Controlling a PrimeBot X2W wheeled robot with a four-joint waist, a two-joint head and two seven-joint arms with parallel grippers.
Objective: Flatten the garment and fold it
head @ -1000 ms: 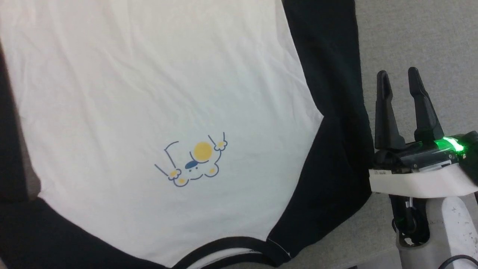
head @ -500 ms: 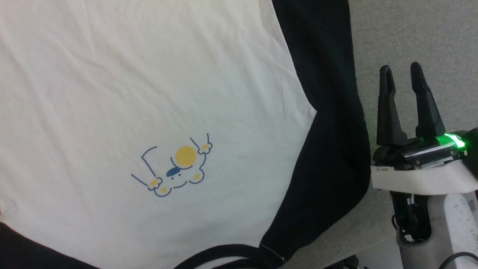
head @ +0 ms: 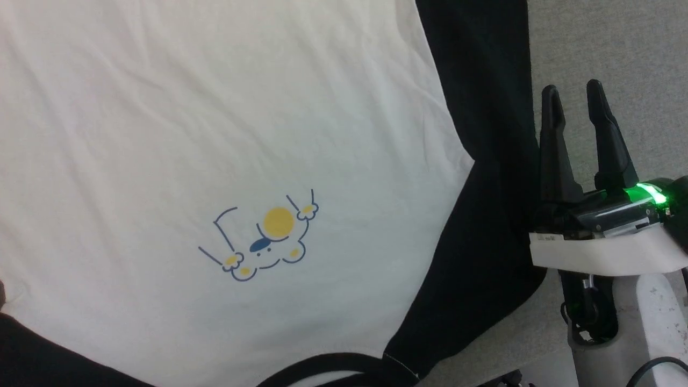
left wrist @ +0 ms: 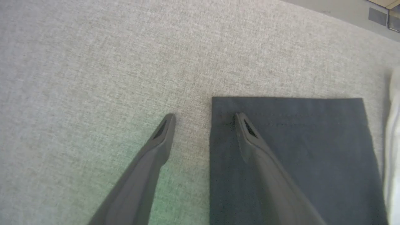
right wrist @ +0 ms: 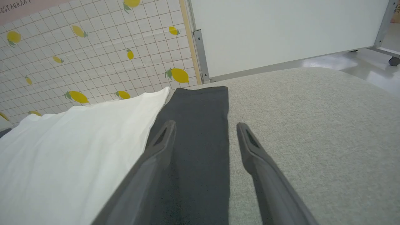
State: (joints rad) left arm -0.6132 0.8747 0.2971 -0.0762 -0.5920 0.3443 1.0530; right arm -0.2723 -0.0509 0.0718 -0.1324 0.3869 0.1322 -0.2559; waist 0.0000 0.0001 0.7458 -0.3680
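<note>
The garment (head: pixel 215 134) lies spread out, its white body up and the yellow-and-blue print (head: pixel 263 242) toward me. Its black collar (head: pixel 333 365) is at the bottom edge. A black sleeve (head: pixel 484 161) runs along the right side. My right gripper (head: pixel 572 90) hovers open just right of that sleeve; in the right wrist view the right gripper (right wrist: pixel 206 124) straddles the sleeve's (right wrist: pixel 200 103) outer edge. My left gripper (left wrist: pixel 204 116) is open, one finger over the other sleeve's cuff (left wrist: pixel 297 140), the other over bare grey surface.
The grey fabric surface (head: pixel 607 43) extends right of the garment. Beyond its far edge stand a lemon-patterned tiled wall (right wrist: pixel 93 47) and a white panel on casters (right wrist: pixel 281 31).
The head camera swung right, then partly back. My right gripper sits slightly higher in the picture and closer to the sleeve's edge, still open. The garment lies as before.
</note>
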